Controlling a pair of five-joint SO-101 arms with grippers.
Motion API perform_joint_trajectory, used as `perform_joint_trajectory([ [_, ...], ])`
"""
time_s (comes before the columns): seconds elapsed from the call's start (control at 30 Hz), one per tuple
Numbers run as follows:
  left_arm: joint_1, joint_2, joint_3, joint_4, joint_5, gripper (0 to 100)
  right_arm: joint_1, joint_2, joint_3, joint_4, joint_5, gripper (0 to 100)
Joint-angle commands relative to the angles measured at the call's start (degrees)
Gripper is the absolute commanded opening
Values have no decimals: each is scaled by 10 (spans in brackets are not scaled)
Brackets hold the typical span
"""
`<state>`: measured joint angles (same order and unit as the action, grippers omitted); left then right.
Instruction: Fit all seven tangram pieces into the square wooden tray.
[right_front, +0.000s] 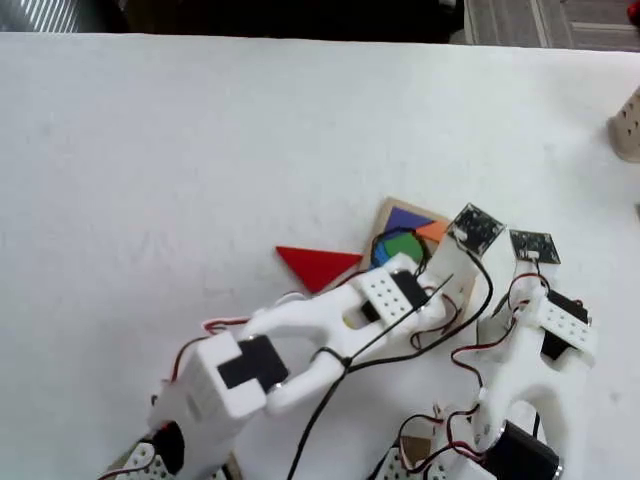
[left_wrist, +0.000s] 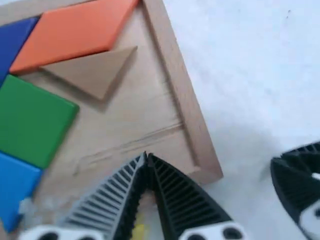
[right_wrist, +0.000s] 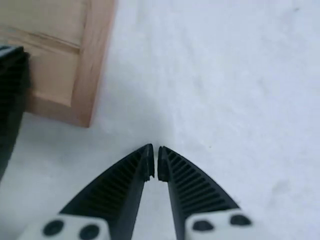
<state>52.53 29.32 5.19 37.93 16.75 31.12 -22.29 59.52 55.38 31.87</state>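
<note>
The square wooden tray (left_wrist: 187, 105) holds an orange parallelogram (left_wrist: 75, 27), a dark blue piece (left_wrist: 15, 42), a green square (left_wrist: 30, 120), a light blue piece (left_wrist: 12, 185) and a wood-coloured triangle (left_wrist: 92, 72). My left gripper (left_wrist: 148, 161) is shut just above the tray's bare floor near one corner. A small yellow spot (left_wrist: 138, 231) shows beneath its fingers. A red triangle (right_front: 315, 265) lies on the table left of the tray (right_front: 392, 206). My right gripper (right_wrist: 154, 152) is shut over the white table, just outside the tray's corner (right_wrist: 92, 65).
The left arm (right_front: 395, 290) stretches from the bottom left over the tray and hides part of it. Close on its right stands the right arm (right_front: 555, 330). A beige object (right_front: 628, 125) sits at the table's right edge. White table extends to the left and back.
</note>
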Motion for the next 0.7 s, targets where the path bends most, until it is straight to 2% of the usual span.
perform_joint_trajectory([
  [0.0,49,-87,52,1,6,20,4,-6,-3,-7,-6,18],
  [0.13,67,-131,95,-12,6,20,4,-6,-3,-7,-6,18],
  [0.37,57,-191,149,-35,2,20,4,-6,-3,-7,-6,18],
  [0.67,-95,-432,264,-16,-45,21,0,-2,-3,-8,-6,18],
])
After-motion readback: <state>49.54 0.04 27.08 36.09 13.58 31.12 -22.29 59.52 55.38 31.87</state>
